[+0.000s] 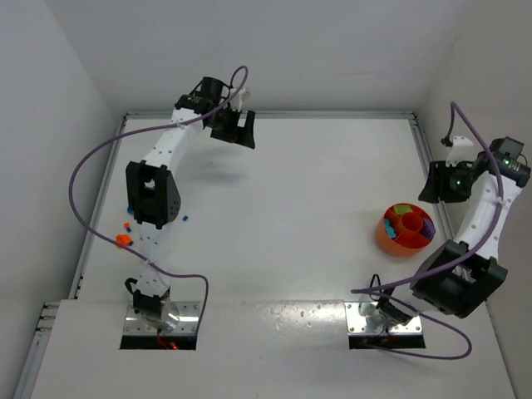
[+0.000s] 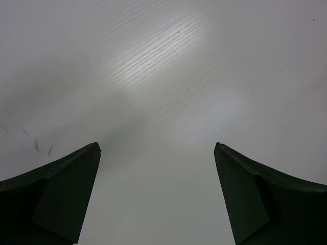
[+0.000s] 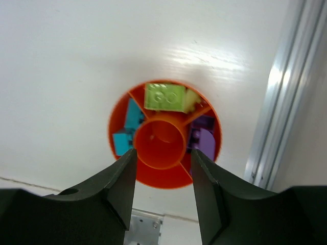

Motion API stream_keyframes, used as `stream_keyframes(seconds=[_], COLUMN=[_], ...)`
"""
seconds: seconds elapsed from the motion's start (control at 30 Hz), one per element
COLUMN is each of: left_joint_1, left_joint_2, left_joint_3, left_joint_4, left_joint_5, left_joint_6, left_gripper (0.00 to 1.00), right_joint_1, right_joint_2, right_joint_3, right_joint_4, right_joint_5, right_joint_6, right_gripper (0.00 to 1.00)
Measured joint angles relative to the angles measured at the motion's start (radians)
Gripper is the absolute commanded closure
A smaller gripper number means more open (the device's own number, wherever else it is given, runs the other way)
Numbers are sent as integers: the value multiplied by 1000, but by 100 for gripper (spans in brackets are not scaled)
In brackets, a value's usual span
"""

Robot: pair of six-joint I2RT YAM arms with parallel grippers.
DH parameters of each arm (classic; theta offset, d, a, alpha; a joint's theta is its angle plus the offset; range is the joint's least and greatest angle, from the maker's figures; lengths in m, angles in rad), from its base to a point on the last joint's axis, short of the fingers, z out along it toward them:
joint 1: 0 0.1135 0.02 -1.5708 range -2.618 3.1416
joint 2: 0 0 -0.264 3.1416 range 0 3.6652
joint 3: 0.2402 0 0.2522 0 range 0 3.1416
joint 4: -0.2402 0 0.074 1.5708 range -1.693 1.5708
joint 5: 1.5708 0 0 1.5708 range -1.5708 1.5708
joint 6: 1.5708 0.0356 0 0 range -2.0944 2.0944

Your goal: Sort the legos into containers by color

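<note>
Hanging over the bowl (image 3: 164,178), the right claw (image 3: 163,154); rail (image 3: 278,102) just beside.

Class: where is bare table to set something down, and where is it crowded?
Free: the table across its middle, between the left arm and the orange bowl. Crowded: the left edge, where loose legos lie by that arm, and beside the bowl, at the right arm.
</note>
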Motion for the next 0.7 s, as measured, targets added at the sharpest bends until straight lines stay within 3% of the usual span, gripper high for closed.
stream_keyframes(seconds=[0.2, 0.4, 0.57, 0.7], left_joint_1=[64, 236, 416, 509], left_joint_2=[-71, -192, -303, -456], left_joint_3=[-54, -120, -223, -418], left_joint_4=[-23, -52, -91, -127], left_joint_5=[-17, -3, -31, -98], left_joint_6=[16, 67, 146, 246], left_gripper=[0, 0, 8, 22], right_joint_1=[144, 371, 558, 712], right_joint_2=[34, 192, 399, 580], right_joint_3=[98, 238, 416, 563], right_joint_4=[-10, 21, 29, 26], right_joint_5=[-63, -62, -57, -64], right_joint_6=[74, 133, 138, 128], right_gripper=[53, 53, 53, 53])
